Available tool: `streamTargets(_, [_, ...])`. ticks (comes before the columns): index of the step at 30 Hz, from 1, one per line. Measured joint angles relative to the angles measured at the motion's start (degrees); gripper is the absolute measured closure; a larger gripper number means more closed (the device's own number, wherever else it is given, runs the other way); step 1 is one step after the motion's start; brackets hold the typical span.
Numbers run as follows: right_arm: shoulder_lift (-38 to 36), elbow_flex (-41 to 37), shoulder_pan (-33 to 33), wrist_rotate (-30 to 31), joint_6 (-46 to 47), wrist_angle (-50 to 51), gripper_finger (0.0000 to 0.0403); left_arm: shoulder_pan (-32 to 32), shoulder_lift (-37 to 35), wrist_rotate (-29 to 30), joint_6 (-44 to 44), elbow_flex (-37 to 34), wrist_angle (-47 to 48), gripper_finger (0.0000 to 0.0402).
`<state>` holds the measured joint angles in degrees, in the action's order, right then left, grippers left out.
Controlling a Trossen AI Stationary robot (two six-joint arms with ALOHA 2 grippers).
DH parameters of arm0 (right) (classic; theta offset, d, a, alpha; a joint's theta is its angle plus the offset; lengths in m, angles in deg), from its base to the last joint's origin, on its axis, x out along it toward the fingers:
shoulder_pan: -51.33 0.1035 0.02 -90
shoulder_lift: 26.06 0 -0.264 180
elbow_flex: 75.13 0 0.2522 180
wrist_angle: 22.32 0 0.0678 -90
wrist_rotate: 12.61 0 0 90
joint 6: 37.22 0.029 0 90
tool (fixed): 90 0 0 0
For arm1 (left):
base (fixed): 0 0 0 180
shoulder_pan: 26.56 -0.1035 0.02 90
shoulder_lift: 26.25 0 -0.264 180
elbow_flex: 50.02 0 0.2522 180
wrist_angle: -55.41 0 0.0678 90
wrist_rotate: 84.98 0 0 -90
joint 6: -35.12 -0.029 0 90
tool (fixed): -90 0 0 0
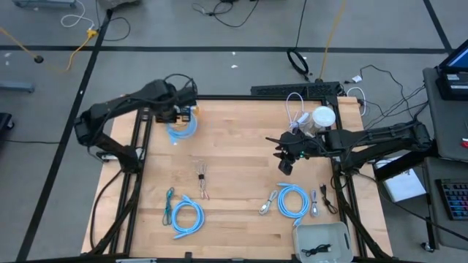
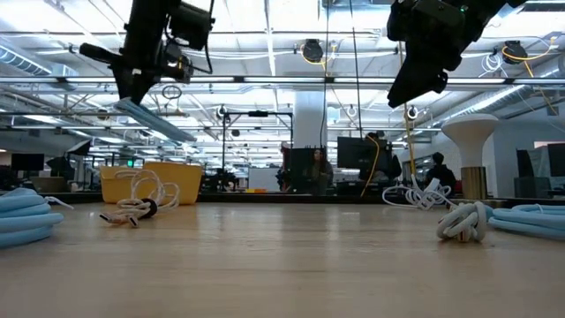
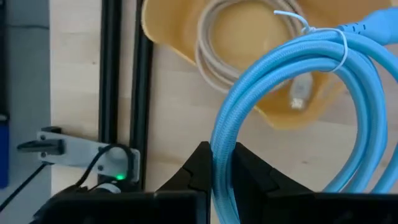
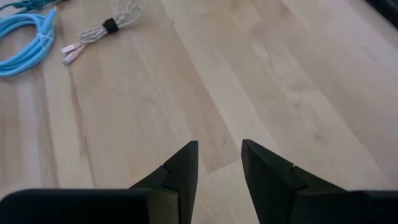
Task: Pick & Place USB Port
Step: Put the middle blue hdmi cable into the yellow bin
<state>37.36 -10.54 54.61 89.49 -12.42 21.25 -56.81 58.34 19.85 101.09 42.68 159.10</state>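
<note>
My left gripper [image 1: 178, 117] [image 3: 221, 149] is at the table's far left corner, shut on a coiled light-blue USB cable [image 1: 181, 131] [image 3: 292, 68]. Beneath the coil sits a yellow bin [image 3: 249, 25] [image 2: 150, 181] holding a beige cable [image 3: 214, 53]. My right gripper [image 1: 284, 162] [image 4: 219, 146] [image 2: 415, 88] hangs open above bare wood right of centre, touching nothing. More cables lie on the table: a blue coil [image 1: 186, 218], another blue coil [image 1: 294, 201] and a small white bundle with a black tie [image 1: 202, 183] [image 4: 102, 30]. My left gripper pinches the blue coil's bundled strands [image 3: 222, 171] between its two fingers, at one side of the loop. The rest of the loop, bound by a thin white tie [image 3: 343, 46], reaches out past the fingertips over the yellow bin. Whether it touches the bin I cannot tell.
A grey tray [image 1: 322, 239] with a black cable sits at the near right edge. A white cable [image 1: 296, 109] and a white cup-like object [image 1: 323, 117] stand at the far right. Another white cable [image 1: 267, 203] lies beside the right blue coil. Bare wood lies mid-table.
</note>
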Motion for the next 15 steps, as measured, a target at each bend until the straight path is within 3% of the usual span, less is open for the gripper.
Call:
streamTargets(9, [0.00, 0.00, 3.53, -0.15, 2.43, 0.25, 0.0287, -14.04, -0.34, -1.27, -6.72, -0.04, 0.09, 0.0367])
streamTargets(15, [0.00, 0.00, 3.96, 0.10, 2.15, -0.22, 0.0287, -17.62, -0.34, -4.62, -6.80, -0.94, -0.42, 0.0367])
